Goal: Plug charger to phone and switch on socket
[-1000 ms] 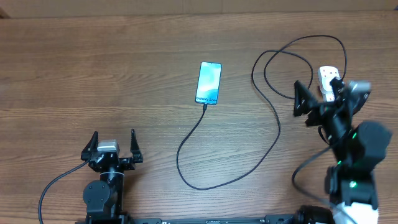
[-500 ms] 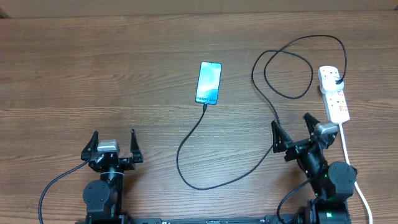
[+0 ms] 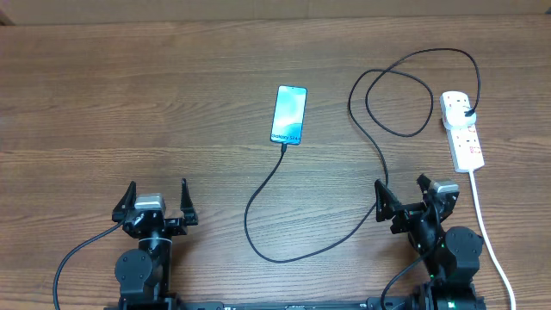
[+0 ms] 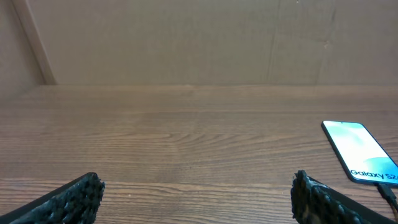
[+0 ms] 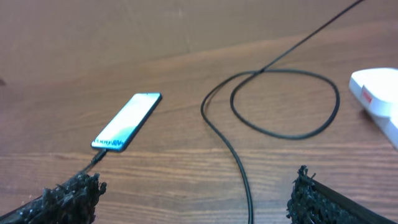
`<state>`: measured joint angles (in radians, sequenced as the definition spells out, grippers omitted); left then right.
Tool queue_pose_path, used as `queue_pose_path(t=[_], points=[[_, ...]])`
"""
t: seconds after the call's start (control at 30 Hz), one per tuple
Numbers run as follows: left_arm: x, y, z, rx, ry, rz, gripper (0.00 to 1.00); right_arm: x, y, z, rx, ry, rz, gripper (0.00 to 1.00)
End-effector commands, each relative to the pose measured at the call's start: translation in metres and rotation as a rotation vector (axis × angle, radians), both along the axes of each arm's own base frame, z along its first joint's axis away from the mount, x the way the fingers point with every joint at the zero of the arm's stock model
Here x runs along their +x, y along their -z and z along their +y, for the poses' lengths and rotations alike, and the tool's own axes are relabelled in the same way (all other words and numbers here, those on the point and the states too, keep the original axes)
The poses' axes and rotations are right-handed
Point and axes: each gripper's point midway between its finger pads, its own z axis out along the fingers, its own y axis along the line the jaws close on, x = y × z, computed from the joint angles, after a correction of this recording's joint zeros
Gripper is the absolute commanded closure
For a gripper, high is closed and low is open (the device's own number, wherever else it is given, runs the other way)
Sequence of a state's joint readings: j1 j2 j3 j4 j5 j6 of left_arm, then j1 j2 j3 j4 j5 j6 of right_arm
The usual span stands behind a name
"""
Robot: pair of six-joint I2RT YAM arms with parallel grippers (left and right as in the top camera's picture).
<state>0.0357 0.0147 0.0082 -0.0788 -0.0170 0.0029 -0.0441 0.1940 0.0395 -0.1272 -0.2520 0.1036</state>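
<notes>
The phone [image 3: 289,114] lies face up mid-table, its light blue screen lit. The thin black charger cable [image 3: 246,220] runs from the phone's near end, curves toward me, then loops right to a white plug [image 3: 466,110] seated in the white socket strip [image 3: 462,129]. My left gripper [image 3: 157,185] is open at the near left, with nothing between its fingers. My right gripper [image 3: 400,183] is open at the near right, beside the cable. In the right wrist view the phone [image 5: 126,121], cable [image 5: 242,168] and socket [image 5: 376,96] lie ahead of the open gripper [image 5: 198,177].
The socket's thick white cord [image 3: 482,215] runs down the right side past my right arm. A cardboard wall [image 4: 186,37] stands along the table's far edge. The left wrist view shows bare wood ahead, with the phone [image 4: 360,151] at far right.
My right arm has drawn back from over the socket to the table's near edge, its gripper still open. The left arm, phone and cable have not moved.
</notes>
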Motion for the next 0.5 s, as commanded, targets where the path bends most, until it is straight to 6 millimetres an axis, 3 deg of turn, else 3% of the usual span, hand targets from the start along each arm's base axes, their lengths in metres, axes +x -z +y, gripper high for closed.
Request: queue_pose_path(t=[0.0,0.47], points=[[0.000,-0.001,0.000,-0.003,0.002,-0.009,0.00,0.000,-0.006,-0.003,-0.007,0.021,-0.035,0.00],[0.000,-0.001,0.000,-0.003,0.002,-0.009,0.00,-0.007,-0.040,0.001,-0.015,0.013,-0.187,0.00]])
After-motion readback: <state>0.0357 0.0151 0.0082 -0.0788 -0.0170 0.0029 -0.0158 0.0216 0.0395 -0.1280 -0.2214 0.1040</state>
